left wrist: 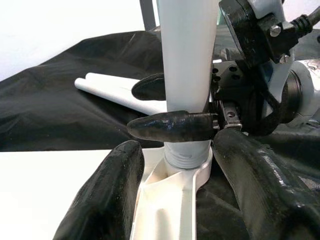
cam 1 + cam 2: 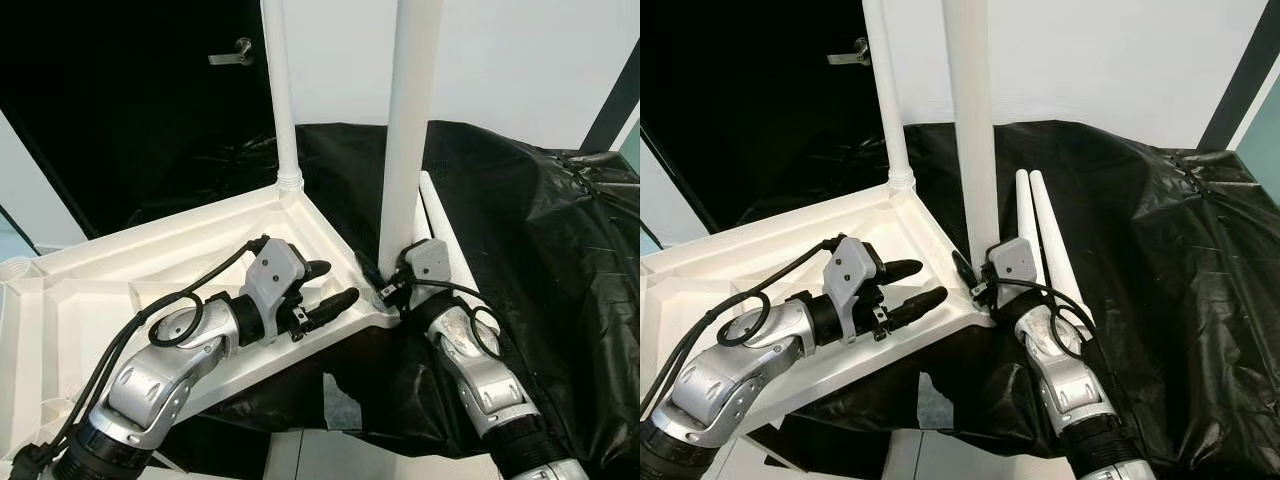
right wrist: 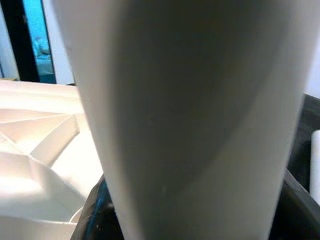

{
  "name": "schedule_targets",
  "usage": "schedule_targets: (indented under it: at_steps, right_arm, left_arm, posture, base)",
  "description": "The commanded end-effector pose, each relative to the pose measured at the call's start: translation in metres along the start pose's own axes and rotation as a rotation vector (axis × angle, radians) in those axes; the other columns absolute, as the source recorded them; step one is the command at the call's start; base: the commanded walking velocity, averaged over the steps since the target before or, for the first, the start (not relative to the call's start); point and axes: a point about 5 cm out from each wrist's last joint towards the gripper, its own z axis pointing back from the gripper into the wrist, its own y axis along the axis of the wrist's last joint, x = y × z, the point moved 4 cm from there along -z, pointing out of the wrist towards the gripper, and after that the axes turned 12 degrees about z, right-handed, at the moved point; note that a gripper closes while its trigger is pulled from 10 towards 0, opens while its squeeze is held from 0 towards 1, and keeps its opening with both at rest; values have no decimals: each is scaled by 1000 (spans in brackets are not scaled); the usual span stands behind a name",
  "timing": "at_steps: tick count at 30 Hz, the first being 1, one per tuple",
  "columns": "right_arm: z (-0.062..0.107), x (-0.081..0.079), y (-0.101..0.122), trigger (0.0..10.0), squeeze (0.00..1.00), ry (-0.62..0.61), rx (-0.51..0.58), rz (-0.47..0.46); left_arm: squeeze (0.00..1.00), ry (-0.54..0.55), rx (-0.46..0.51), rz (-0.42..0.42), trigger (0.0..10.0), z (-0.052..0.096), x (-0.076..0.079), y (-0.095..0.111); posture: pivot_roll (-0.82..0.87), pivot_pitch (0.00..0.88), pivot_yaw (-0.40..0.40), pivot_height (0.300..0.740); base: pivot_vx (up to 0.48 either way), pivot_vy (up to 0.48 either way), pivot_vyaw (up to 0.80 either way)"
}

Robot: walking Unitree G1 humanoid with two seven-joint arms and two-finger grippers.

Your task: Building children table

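Now, by part:
Tabletop (image 2: 130, 290): white, upside down, lower left of the eye views, resting on a black sheet (image 2: 520, 220).
Near leg (image 2: 408, 130): upright at the tabletop's near corner, centre frame, its threaded base at the corner socket.
Right gripper (image 1: 172, 107): fingers closed around the near leg just above its base, one black finger on each side.
Left gripper (image 2: 325, 287): over the tabletop's edge beside that corner, fingers spread, holding nothing; the leg base lies just beyond their tips.
Far leg (image 2: 280, 90): upright at the back corner, upper centre.
Spare legs (image 2: 1045, 235): two, lying side by side on the sheet, right of the near leg.
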Motion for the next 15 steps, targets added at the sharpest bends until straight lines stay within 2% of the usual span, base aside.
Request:
schedule_targets:
  at_steps: [1,7,15]
  right_arm:
    - [14,-27,-38,10000,0,100,-157,-59]
    - [13,-32,-41,10000,0,123,-188,-171]
    - [12,-30,-44,10000,0,123,-206,-218]
  left_arm:
    - [0,-89,-17,-21,10000,2,7,4]
    - [0,-87,-15,-24,10000,2,6,6]
    - [0,-84,-14,-25,10000,3,6,7]
  posture:
    - [90,0,32,740]
    - [92,0,32,740]
    - [94,0,31,740]
  base:
    - [0,0,0]
    - [0,0,0]
    - [0,0,0]
